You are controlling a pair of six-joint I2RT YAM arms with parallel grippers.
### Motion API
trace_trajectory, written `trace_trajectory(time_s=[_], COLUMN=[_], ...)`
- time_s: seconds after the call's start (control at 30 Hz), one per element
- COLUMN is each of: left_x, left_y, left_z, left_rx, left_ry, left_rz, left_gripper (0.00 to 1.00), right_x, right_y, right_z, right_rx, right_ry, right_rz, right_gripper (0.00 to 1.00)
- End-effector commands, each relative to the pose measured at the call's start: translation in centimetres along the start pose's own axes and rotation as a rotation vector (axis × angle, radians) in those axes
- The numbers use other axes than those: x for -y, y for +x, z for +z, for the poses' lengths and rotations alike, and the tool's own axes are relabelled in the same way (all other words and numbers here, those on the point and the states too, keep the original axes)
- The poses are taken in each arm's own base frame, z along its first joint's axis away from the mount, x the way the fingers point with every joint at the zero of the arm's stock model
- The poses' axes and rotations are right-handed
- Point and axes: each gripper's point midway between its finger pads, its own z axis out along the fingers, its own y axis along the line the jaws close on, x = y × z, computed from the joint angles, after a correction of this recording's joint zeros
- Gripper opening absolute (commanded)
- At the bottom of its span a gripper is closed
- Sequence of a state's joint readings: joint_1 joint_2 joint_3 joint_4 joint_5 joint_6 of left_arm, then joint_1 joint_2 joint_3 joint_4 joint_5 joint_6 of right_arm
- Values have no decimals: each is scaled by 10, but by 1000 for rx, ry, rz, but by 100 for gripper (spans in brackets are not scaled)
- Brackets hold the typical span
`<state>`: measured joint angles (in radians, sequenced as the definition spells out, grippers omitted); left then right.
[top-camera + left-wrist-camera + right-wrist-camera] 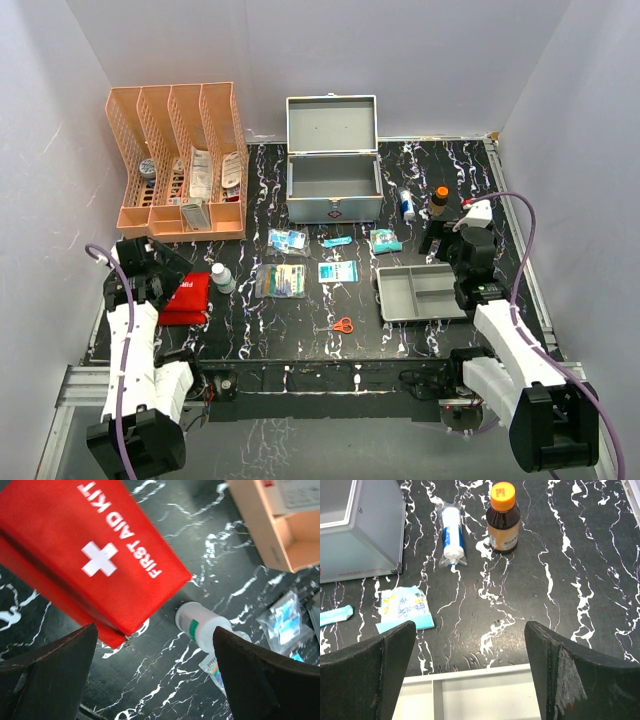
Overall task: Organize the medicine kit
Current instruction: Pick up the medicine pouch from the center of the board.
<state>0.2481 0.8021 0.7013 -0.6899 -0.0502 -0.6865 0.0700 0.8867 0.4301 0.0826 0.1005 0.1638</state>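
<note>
The medicine kit (333,180), a silver-grey metal case, stands open at the back middle with its lid upright; its corner shows in the right wrist view (365,530). My left gripper (160,268) (154,647) is open and empty above the table. It hovers between the red first-aid pouch (85,545) (186,298) and an upright white bottle (202,627) (222,277). My right gripper (447,240) (470,630) is open and empty over the far edge of the grey divided tray (485,695) (422,292).
A brown bottle with an orange cap (503,520) (438,201), a wrapped tube (453,535) and a blue packet (404,607) lie right of the case. Several packets (280,280) and orange scissors (341,325) lie mid-table. An orange file rack (183,160) stands back left.
</note>
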Motion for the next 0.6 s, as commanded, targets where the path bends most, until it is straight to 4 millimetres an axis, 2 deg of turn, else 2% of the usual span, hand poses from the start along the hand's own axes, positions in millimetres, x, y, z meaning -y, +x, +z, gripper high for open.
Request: trace_trajectory(time_s=[0.0,0.33,0.57], left_x=[-31,-61,-73], left_y=[11,4,18], left_z=[3,5,15], left_rx=[-51,-39,-69], left_ry=[-174,-393,-463], left_rz=[-163,-234,-292], left_gripper=[98,98,98], right_x=[-7,-17,-26], right_y=[-26,-45,-64], right_z=[-4,16,28], right_rx=[25,-3,10], right_ry=[-26,-46,-64], right_rz=[-24,-25,-41], right_gripper=[89,89,91])
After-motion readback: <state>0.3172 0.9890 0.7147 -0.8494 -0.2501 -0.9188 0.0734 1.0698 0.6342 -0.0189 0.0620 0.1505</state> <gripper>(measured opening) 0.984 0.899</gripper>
